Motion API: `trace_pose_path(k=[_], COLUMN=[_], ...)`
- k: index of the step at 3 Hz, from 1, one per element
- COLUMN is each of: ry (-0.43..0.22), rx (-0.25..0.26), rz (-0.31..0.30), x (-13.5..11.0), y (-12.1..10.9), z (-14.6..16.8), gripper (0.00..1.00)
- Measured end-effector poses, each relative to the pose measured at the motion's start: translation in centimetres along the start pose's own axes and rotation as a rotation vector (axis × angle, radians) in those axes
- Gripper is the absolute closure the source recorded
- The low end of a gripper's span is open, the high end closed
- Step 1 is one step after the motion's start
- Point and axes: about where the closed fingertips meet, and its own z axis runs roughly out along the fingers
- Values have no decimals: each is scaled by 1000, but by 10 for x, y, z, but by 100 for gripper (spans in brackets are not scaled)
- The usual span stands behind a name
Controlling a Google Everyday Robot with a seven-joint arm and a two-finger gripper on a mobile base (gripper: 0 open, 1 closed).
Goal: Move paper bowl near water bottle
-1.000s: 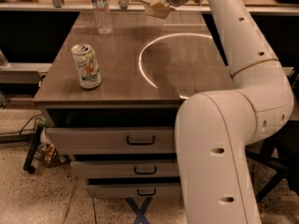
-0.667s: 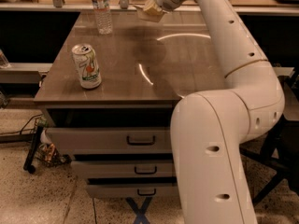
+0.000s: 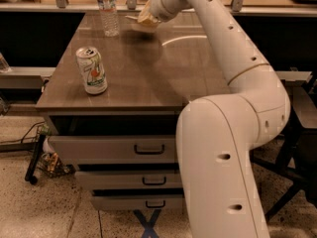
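Note:
The paper bowl [image 3: 142, 22] is an off-white shallow bowl held tilted a little above the far part of the brown table [image 3: 148, 68]. My gripper [image 3: 148, 14] is shut on the bowl's rim, at the end of the white arm reaching across the table. The water bottle [image 3: 108, 11], clear with a pale label, stands upright at the table's far left, a short way left of the bowl. The fingers are mostly hidden behind the wrist and bowl.
A green-and-white drink can [image 3: 91, 70] stands near the table's front left. Drawers [image 3: 148, 150] sit below the tabletop. My arm's large white body [image 3: 228, 148] fills the right foreground. A counter edge [image 3: 277, 9] runs behind the table.
My gripper has carried the paper bowl leftward, from the table's far right toward the water bottle. The can and bottle have not moved.

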Motion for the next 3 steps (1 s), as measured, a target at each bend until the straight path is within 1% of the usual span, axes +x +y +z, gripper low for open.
trace_pose_path(k=[1, 2, 3], ry=[-15, -19, -16], rx=[-35, -44, -48], rz=[-26, -29, -26], x=[-11, -14, -11], y=[16, 23, 27], z=[18, 28, 31], gripper=[82, 59, 36])
